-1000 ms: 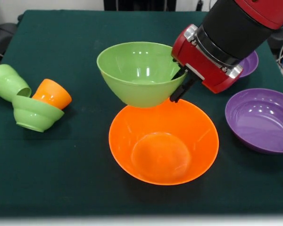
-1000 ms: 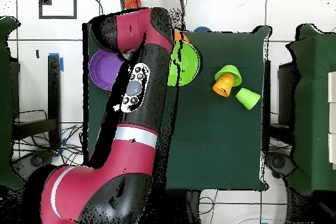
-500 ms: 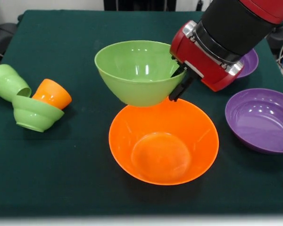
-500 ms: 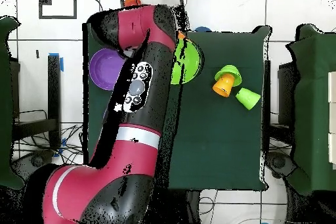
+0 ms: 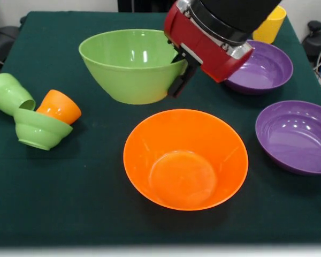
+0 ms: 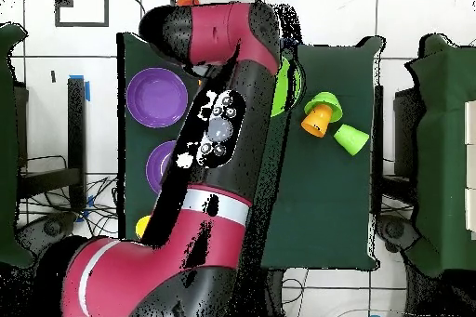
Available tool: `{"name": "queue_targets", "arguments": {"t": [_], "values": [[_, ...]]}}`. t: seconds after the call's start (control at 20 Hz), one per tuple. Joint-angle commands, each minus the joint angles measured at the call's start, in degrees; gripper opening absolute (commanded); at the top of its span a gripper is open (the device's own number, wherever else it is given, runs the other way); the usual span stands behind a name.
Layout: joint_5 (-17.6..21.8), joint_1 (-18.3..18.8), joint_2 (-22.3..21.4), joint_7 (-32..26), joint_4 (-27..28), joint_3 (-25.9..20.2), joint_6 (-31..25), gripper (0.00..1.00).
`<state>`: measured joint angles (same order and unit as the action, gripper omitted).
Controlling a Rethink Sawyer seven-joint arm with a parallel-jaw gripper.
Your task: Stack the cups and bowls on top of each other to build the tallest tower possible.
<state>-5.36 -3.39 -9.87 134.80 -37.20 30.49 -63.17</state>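
My gripper (image 5: 177,75) is shut on the right rim of the medium light green bowl (image 5: 129,65), one finger inside and one outside. The bowl hangs above the cloth, behind and left of the large orange bowl (image 5: 185,159), which stands empty in the middle. Two purple bowls (image 5: 297,136) (image 5: 259,68) sit at the right, with a yellow cup (image 5: 268,24) behind them. At the left a light green cup (image 5: 8,93) lies on its side, and an orange cup (image 5: 60,107) leans on the small light green bowl (image 5: 38,129). In the overhead view the arm hides the orange bowl, and only a sliver of the green bowl (image 6: 283,81) shows.
The dark green cloth (image 5: 69,203) covers the table. In the overhead view the purple bowls (image 6: 156,98) (image 6: 164,165) and the yellow cup (image 6: 142,228) lie left of the arm, and the small cups (image 6: 314,120) lie right of it.
The gripper has carried the green bowl up and to the left in the front view, from just over the orange bowl's far rim to a spot clear of it.
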Motion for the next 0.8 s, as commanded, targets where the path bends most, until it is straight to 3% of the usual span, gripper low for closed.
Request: {"name": "queue_targets", "arguments": {"t": [0.05, 0.45, 0.8], "values": [[-0.16, 0.79, -1.84, -0.22, -7.25, -7.84, 5.36, 0.00], [-0.64, 1.51, 0.88, 1.11, -2.47, -7.12, 4.29, 0.00], [-1.20, 1.71, -0.52, 1.74, -7.14, -8.94, 10.22, 0.00]]}}
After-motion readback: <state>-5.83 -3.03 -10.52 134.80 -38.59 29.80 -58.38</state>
